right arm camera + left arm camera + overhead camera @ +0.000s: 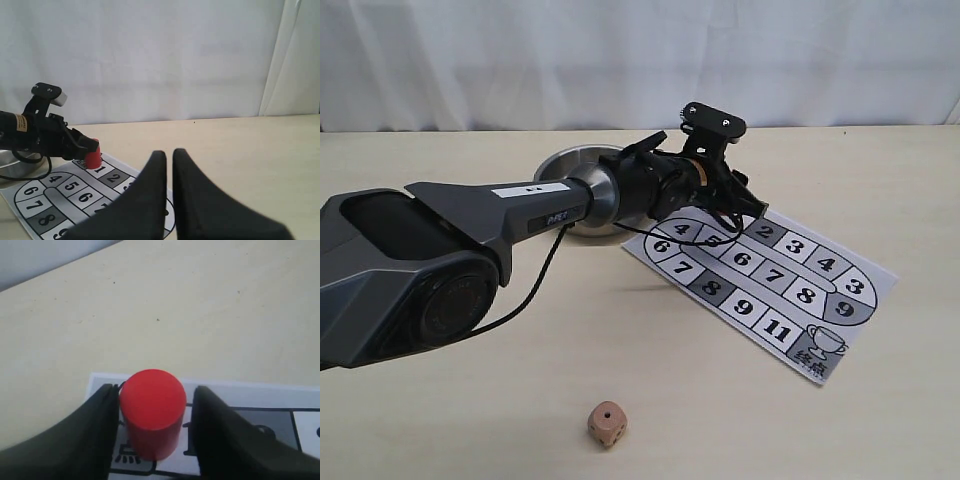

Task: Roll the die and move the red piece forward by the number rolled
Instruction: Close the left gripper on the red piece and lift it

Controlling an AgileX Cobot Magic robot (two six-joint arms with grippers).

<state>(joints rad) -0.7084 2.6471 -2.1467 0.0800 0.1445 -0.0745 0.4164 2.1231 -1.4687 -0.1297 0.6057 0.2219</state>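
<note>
Extended left arm (520, 215); left hand (154, 390) fingers parted; right hand (169, 152) fingers closed together.

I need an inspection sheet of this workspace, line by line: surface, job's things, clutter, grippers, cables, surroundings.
Surface: pale wooden table, no spills seen.
Job's things: die on the table, apart from the board, one pip up; red piece upright on the board.
Clutter: steel bowl, partly hidden behind the left arm.
Grippers: left gripper open around the red piece, gap on one side; right gripper shut, empty.
Cables: black cable trails from the left arm over the board.
Surroundings: white curtain behind the table.
</note>
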